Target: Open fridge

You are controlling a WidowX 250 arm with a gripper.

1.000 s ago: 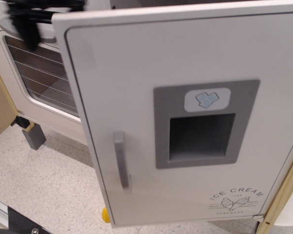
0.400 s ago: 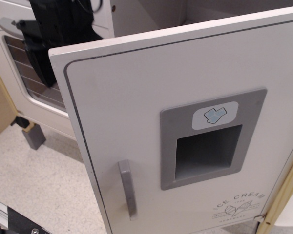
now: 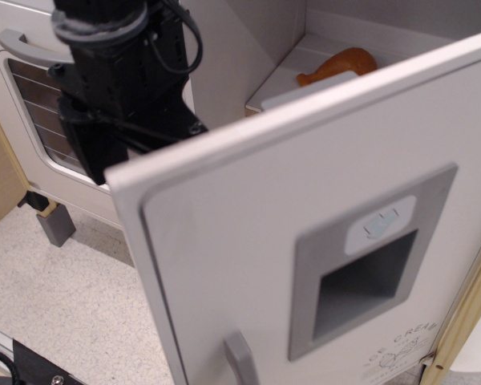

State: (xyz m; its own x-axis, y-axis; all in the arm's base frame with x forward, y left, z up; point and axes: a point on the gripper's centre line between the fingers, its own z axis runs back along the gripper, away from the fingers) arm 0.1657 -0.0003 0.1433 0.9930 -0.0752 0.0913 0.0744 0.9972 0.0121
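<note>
Where the frame begins at the left, the oven door (image 3: 32,120) shows its window and a grey horizontal handle (image 3: 20,46) at 10 o'clock. Black tool (image 3: 116,112) hangs just right of it, in front of the oven door, behind the fridge door's top corner; fingers hidden, cannot tell whether apart or together. Fridge door (image 3: 248,241) swung open toward the camera, filling centre to 4 o'clock. Its vertical grey handle (image 3: 240,361) sits at 6 o'clock, cut by the frame edge. Recessed grey dispenser panel (image 3: 369,265) at 4 o'clock. Logo (image 3: 405,349) at the lower right, blurred; "CREAM" partly legible. Inside the fridge at 1 o'clock, an orange-brown object (image 3: 341,64) lies on a white shelf (image 3: 293,80). Speckled floor (image 3: 72,313) at 8 o'clock.
</note>
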